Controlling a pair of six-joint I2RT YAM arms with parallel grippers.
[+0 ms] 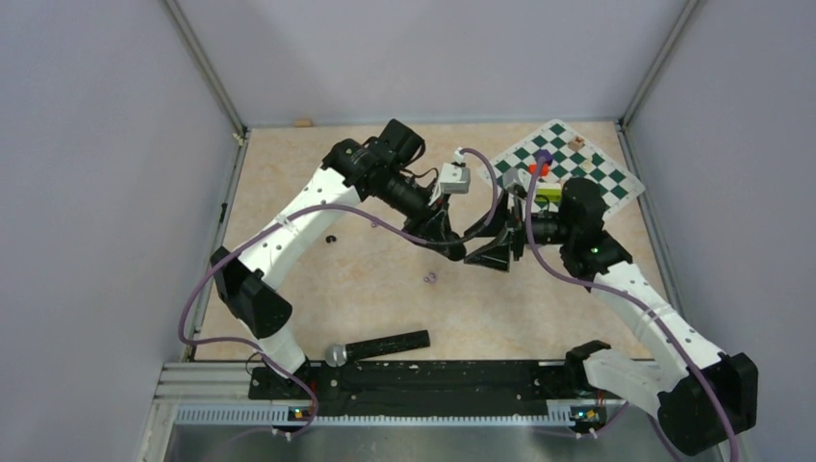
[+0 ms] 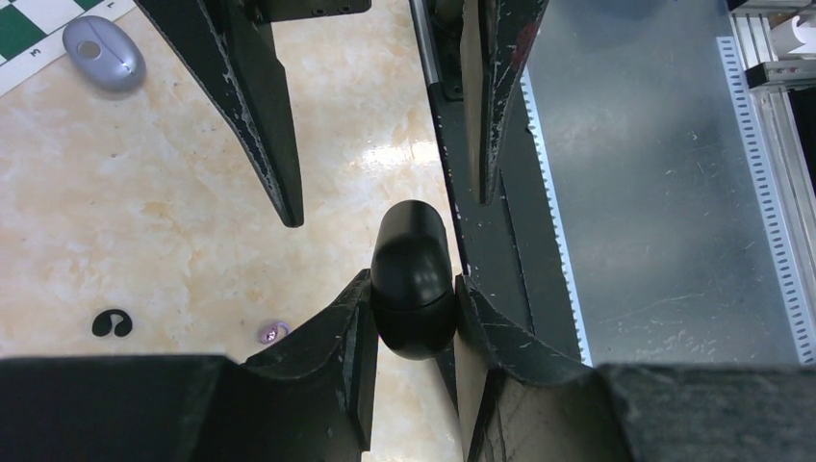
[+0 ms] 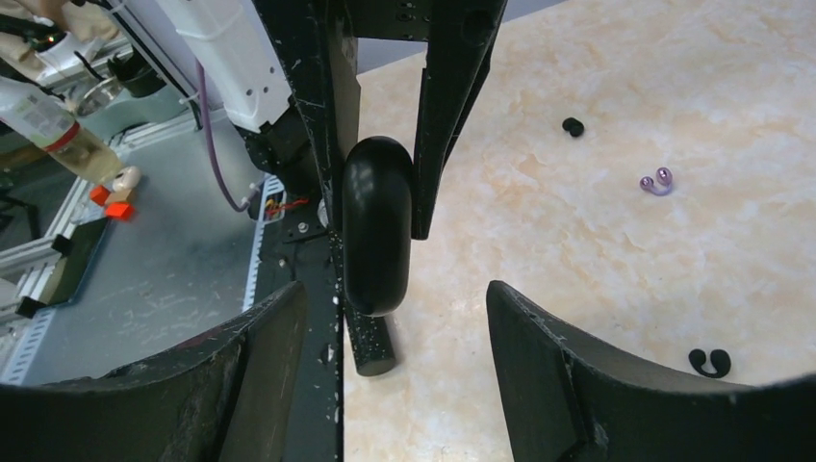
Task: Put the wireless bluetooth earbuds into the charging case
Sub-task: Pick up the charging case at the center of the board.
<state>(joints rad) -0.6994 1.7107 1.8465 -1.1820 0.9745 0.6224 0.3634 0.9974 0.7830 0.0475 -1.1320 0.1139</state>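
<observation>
Table (image 1: pixel 385 308): marbled top, chessboard (image 1: pixel 577 168) in the far right corner.
Left claw (image 2: pixel 412 284): clamped across the black charging case (image 2: pixel 412 241), held above the table's middle. The lid looks shut.
Right claw (image 3: pixel 395 294): fingers apart, facing the case, not touching it.
Lilac earbud (image 1: pixel 429 278): loose on the table, nearward of the claws.
Black earbud (image 1: pixel 331 238): loose, toward the left edge.
Judgement: the lid comes first. Hold the base firm, catch only the lid, and pry gently so the case doesn't twist out.
</observation>
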